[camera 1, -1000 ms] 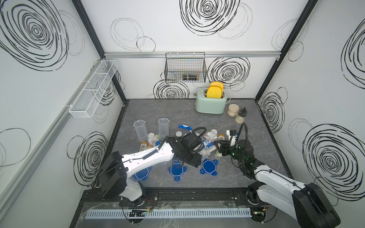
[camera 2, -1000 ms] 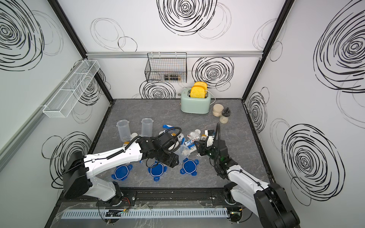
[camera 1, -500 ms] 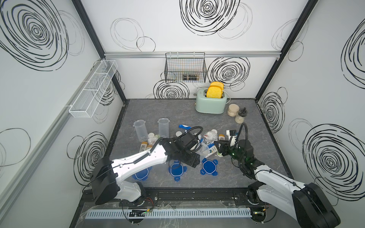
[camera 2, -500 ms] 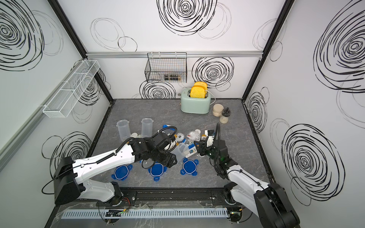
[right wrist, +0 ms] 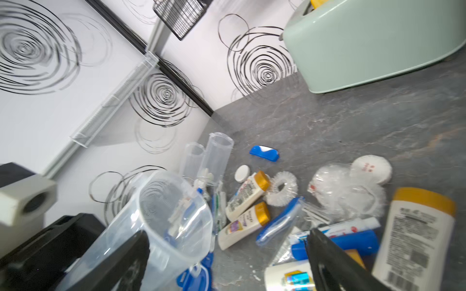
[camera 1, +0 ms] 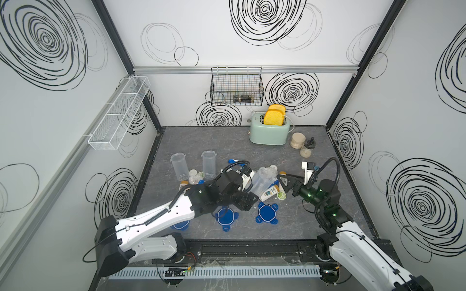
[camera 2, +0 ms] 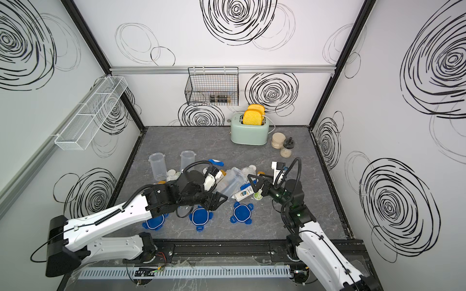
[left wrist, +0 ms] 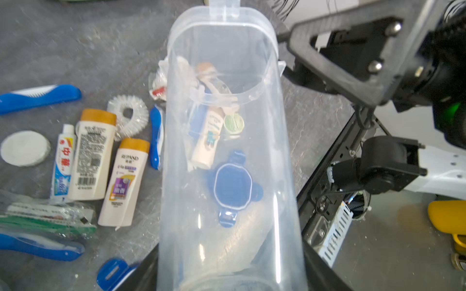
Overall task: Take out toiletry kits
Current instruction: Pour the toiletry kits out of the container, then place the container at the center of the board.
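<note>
The toiletry kits [camera 1: 271, 192] lie strewn mid-surface: cream bottles [left wrist: 92, 156] with tan caps, a toothpaste tube [left wrist: 63, 163], blue toothbrushes [left wrist: 156, 137] and a green tin [camera 2: 257, 195], all just beside the mouth of a tilted clear container [camera 1: 262, 180]. The left jaws clamp that container near its base; the right jaws stand wide apart close to its mouth, holding nothing. Two more clear containers [camera 1: 179, 166] stand upright nearby, and blue lids [camera 1: 266, 213] lie toward the front edge. The grey marbled surface [camera 1: 227, 141] also carries a mint toaster [camera 1: 268, 132] at the back, under white walls [camera 1: 176, 98] scrawled with black swirls. The left arm [camera 1: 156, 216] hides part of one lid and of the kits; whether the white bits at the container's mouth sit inside it is unclear.
</note>
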You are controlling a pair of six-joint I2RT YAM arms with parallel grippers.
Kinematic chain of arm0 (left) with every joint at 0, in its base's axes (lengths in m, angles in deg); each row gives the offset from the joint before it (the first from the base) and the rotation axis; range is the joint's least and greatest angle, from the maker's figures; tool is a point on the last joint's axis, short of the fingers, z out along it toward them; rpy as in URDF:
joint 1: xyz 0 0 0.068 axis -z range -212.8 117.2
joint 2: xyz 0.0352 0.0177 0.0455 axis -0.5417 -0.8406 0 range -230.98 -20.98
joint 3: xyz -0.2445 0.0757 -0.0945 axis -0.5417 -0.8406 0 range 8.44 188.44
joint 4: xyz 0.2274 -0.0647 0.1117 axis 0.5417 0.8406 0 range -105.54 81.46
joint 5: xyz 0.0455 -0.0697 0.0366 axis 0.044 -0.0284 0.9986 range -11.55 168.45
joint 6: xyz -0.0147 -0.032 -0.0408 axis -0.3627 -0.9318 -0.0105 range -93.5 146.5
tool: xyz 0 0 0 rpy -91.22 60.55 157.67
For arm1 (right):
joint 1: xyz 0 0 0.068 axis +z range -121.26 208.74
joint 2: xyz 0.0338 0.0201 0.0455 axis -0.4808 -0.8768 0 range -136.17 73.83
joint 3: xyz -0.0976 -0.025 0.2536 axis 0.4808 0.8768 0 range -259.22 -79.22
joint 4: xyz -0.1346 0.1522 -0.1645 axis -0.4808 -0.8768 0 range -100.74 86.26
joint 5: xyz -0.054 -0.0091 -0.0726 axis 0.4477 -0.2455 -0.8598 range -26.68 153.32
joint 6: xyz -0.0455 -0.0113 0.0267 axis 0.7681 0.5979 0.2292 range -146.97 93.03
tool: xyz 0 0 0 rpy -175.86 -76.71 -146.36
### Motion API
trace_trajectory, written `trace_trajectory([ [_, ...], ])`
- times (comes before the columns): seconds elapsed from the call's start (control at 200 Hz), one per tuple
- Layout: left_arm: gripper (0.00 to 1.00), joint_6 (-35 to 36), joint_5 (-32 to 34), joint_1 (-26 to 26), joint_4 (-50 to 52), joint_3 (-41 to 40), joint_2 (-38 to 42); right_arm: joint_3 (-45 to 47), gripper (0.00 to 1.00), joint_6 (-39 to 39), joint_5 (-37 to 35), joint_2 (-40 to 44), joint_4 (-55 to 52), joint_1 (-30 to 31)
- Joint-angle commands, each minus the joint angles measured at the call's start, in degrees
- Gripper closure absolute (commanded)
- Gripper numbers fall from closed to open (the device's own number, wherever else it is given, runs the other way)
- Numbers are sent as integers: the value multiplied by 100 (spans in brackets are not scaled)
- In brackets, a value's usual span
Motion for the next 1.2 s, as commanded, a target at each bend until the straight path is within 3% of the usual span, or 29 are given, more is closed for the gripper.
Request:
trace_trajectory([
  [0.0, 76, 300, 495, -49, -732, -15, 115, 187, 2, -1010, 648, 421, -18, -17],
  [0.13, 76, 318, 434, -193, -954, -64, 124, 498, 2, -1776, 1029, 887, 533, 97],
  [0.255, 76, 279, 318, -316, -1093, -138, 77, 453, 2, -1855, 833, 963, 750, 477],
  [0.435, 76, 288, 96, -359, -1204, -173, -40, 78, 2, -1975, 449, 65, 1099, 1106],
  [0.735, 77, 301, 57, -350, -1173, -196, -130, -846, 2, -2347, 24, -1523, 1484, 1653],
  [0.901, 77, 305, 102, -314, -1161, -200, -165, -1386, 0, -2437, -212, -2017, 1097, 1730],
  [1.196, 77, 314, 128, -253, -1168, -191, -213, -1775, 9, -2667, -525, -2572, 754, 1822],
])
